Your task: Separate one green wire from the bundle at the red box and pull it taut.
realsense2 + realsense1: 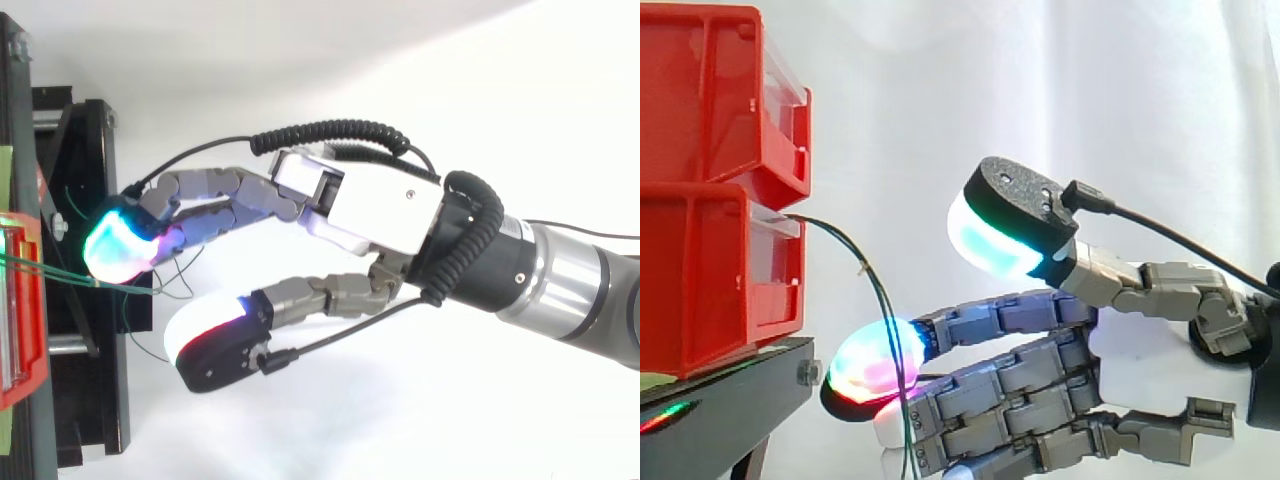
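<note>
Side on, two red bins [705, 180] sit stacked, hard glossy plastic with boxy walls and clear fronts, on the matte black stand [730, 392], a bolt head [808, 372] at its corner. From the lower bin's front the green wire [884, 300] springs out, thin and dark, arcs over and drops past the fingertips to the bottom edge; a short stub branches off just beside the bend. The hand [1140, 360] reaches in from the right, white smooth palm shell, grey segmented links. Its fingers lie nearly straight and close together, one above the other, the foremost pad [875, 365] glowing magenta and green right where the wire crosses it. Contact or not, the pictures do not settle. The thumb [1005, 235] stands raised well apart, a rounded pad with a black speckled back and a cyan-white glow; nothing is held in the gap.

From above, fine green strands [50, 270] run from the bin [25, 340] to the cyan fingertip [120, 242], loose loops beside it. White curtain [940, 80] behind, plain white ground [420, 420] below.
</note>
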Action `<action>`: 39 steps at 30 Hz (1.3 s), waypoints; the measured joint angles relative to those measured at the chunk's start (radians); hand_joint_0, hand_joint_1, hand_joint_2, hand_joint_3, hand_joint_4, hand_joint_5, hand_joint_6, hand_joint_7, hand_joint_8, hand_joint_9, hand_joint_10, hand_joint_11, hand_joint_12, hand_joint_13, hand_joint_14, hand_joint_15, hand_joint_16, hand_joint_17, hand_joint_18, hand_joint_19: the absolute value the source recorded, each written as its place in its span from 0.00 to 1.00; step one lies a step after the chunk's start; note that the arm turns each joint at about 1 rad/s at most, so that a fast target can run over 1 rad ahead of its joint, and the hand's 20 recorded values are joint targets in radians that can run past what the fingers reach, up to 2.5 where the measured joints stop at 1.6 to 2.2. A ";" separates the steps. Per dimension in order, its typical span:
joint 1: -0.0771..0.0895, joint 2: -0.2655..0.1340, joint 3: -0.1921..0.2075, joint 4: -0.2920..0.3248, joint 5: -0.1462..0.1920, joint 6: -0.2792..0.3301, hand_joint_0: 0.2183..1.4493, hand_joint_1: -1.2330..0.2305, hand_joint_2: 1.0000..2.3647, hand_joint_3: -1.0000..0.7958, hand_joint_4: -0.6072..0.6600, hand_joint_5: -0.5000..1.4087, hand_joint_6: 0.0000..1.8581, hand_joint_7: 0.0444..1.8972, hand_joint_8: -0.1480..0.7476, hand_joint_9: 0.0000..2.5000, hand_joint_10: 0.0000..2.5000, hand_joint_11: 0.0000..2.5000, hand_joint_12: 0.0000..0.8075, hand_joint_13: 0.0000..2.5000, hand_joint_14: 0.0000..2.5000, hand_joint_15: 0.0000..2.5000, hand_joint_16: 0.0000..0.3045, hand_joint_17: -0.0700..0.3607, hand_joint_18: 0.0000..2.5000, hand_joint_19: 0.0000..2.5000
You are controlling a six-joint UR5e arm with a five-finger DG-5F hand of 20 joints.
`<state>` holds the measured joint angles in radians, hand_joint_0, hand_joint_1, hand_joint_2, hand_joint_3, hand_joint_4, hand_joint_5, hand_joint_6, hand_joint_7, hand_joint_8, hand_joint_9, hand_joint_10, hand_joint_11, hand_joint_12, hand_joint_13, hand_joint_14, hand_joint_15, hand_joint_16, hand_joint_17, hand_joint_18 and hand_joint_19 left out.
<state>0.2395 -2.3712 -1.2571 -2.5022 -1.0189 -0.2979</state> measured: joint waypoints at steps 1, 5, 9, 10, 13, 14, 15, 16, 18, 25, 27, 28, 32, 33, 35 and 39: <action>0.003 -0.001 0.000 0.003 0.001 0.003 0.21 0.46 0.00 0.28 0.68 0.15 0.27 0.39 0.51 0.30 0.00 0.11 0.49 0.29 0.00 0.12 0.19 0.46 0.26 0.15; 0.012 -0.007 0.000 0.027 0.002 0.011 0.21 0.46 0.00 0.28 0.68 0.15 0.27 0.39 0.51 0.32 0.00 0.12 0.49 0.30 0.00 0.12 0.19 0.46 0.26 0.15; 0.017 -0.009 0.000 0.056 0.004 0.011 0.21 0.46 0.00 0.28 0.68 0.15 0.27 0.39 0.51 0.33 0.00 0.12 0.49 0.30 0.00 0.12 0.19 0.46 0.27 0.15; 0.018 -0.009 0.000 0.060 0.005 0.011 0.21 0.46 0.00 0.28 0.68 0.15 0.27 0.39 0.51 0.33 0.00 0.13 0.49 0.30 0.01 0.12 0.19 0.46 0.27 0.15; 0.019 -0.009 0.000 0.067 0.006 0.012 0.22 0.46 0.00 0.28 0.68 0.15 0.27 0.39 0.51 0.33 0.00 0.13 0.49 0.31 0.00 0.12 0.19 0.46 0.27 0.15; 0.020 -0.009 0.000 0.070 0.006 0.013 0.22 0.45 0.00 0.28 0.68 0.15 0.27 0.39 0.51 0.33 0.00 0.13 0.49 0.31 0.01 0.12 0.19 0.46 0.27 0.15; 0.021 -0.009 0.000 0.075 0.006 0.013 0.22 0.45 0.00 0.28 0.68 0.15 0.27 0.39 0.51 0.33 0.00 0.13 0.48 0.31 0.00 0.12 0.19 0.46 0.27 0.15; 0.022 -0.009 0.000 0.079 0.006 0.013 0.22 0.45 0.00 0.28 0.68 0.15 0.27 0.39 0.51 0.34 0.00 0.13 0.48 0.31 0.00 0.13 0.19 0.46 0.27 0.15; 0.024 -0.012 0.001 0.090 0.007 0.013 0.22 0.45 0.00 0.28 0.68 0.15 0.27 0.39 0.51 0.34 0.00 0.13 0.48 0.31 0.00 0.13 0.18 0.46 0.27 0.15; 0.025 -0.025 0.001 0.108 0.008 0.043 0.22 0.45 0.00 0.28 0.68 0.15 0.27 0.39 0.50 0.35 0.00 0.14 0.48 0.31 0.00 0.13 0.18 0.45 0.27 0.15; 0.026 -0.025 0.001 0.104 0.008 0.049 0.23 0.45 0.00 0.28 0.68 0.15 0.27 0.39 0.50 0.36 0.00 0.14 0.47 0.32 0.00 0.13 0.18 0.45 0.27 0.16; 0.026 -0.025 0.001 0.101 0.008 0.052 0.23 0.45 0.00 0.28 0.68 0.15 0.27 0.39 0.50 0.37 0.00 0.15 0.47 0.32 0.00 0.13 0.18 0.45 0.27 0.16; 0.029 -0.025 0.001 0.072 0.008 0.076 0.23 0.45 0.00 0.28 0.68 0.16 0.27 0.39 0.50 0.41 0.01 0.19 0.46 0.33 0.00 0.13 0.18 0.45 0.28 0.16; 0.029 -0.025 0.001 0.069 0.008 0.079 0.23 0.45 0.00 0.28 0.68 0.16 0.27 0.39 0.50 0.41 0.01 0.19 0.46 0.33 0.00 0.13 0.18 0.45 0.28 0.16; 0.030 -0.025 0.001 0.050 0.008 0.096 0.24 0.45 0.00 0.28 0.69 0.16 0.27 0.39 0.50 0.44 0.01 0.22 0.47 0.33 0.00 0.13 0.18 0.45 0.28 0.16; 0.031 -0.025 0.000 0.024 0.008 0.127 0.25 0.44 0.00 0.28 0.69 0.16 0.27 0.39 0.49 0.45 0.01 0.23 0.47 0.34 0.01 0.14 0.18 0.44 0.29 0.17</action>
<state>0.2707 -2.3962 -1.2566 -2.4780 -1.0109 -0.1710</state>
